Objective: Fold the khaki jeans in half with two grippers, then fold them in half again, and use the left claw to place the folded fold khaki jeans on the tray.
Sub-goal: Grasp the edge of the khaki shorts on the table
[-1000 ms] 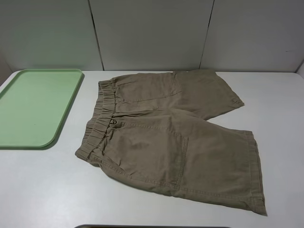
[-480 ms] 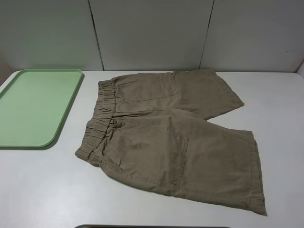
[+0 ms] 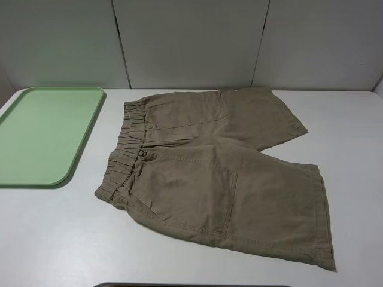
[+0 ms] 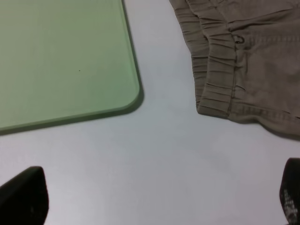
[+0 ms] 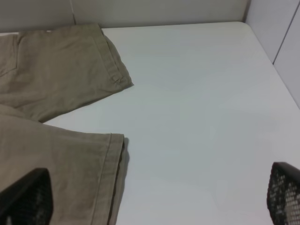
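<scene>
Presently, the khaki jeans point(image 3: 215, 173) lie flat and unfolded at the middle of the white table point(image 3: 60, 239), waistband toward 9 o'clock and both legs fanned toward 3 to 5 o'clock. The tray point(image 3: 48, 134) sits apart from them at 9 to 10 o'clock (a strip of table between). The left gripper point(image 4: 159, 192) hangs over the table between the tray's corner and the waistband, jaws spread wide and gripping nothing; the right gripper point(image 5: 155, 192), likewise spread and empty, hangs by the leg hems.
</scene>
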Motion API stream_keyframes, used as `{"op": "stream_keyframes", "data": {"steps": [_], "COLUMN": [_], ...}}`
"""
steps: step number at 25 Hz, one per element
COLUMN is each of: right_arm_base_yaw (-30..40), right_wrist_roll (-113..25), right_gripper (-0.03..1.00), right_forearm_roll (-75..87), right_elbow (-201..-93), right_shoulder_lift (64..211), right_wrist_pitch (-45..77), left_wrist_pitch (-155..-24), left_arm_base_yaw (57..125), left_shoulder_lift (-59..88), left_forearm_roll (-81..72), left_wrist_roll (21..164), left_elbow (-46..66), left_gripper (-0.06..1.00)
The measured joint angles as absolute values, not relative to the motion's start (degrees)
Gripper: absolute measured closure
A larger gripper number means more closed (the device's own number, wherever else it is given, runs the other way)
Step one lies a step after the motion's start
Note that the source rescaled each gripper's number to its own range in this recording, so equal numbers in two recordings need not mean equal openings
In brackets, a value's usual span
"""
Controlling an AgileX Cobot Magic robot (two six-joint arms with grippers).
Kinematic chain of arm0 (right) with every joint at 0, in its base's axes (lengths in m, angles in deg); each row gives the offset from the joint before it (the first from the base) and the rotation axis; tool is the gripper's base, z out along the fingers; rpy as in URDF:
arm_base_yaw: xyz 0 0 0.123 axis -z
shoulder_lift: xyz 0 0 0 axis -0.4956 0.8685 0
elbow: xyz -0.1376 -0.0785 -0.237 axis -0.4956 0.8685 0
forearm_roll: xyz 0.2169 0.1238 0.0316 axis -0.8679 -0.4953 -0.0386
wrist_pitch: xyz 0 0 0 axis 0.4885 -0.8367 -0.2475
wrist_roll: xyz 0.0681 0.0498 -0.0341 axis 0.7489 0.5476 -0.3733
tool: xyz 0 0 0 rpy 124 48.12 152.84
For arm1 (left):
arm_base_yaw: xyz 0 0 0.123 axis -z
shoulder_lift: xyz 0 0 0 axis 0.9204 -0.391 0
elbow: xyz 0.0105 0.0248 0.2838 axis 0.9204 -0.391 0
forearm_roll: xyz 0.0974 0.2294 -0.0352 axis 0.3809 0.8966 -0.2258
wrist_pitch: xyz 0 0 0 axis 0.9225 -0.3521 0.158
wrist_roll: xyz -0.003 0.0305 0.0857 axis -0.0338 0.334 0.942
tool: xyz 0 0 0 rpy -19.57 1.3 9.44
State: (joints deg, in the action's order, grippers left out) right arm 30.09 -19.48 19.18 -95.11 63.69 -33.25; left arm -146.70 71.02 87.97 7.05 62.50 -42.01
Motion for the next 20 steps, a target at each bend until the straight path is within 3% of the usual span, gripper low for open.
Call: {"op": "stream_keyframes", "data": {"steps": [20], "right_arm_base_yaw": [25.3], "right_wrist_roll": [-19.5], "right_gripper": [-0.03], "right_forearm_roll": [18.9], "right_elbow": [-95.1], "right_shoulder_lift": [63.7], "right_wrist_pitch": [-33.3], "left_wrist_pitch": [-146.7], "left_arm_base_yaw": [74.8], "left_shoulder_lift": [88.0], "left_forearm_roll": [7.1], "left_wrist_roll": [62.5], "left_elbow": [-42.0], "left_gripper": [-0.05]}}
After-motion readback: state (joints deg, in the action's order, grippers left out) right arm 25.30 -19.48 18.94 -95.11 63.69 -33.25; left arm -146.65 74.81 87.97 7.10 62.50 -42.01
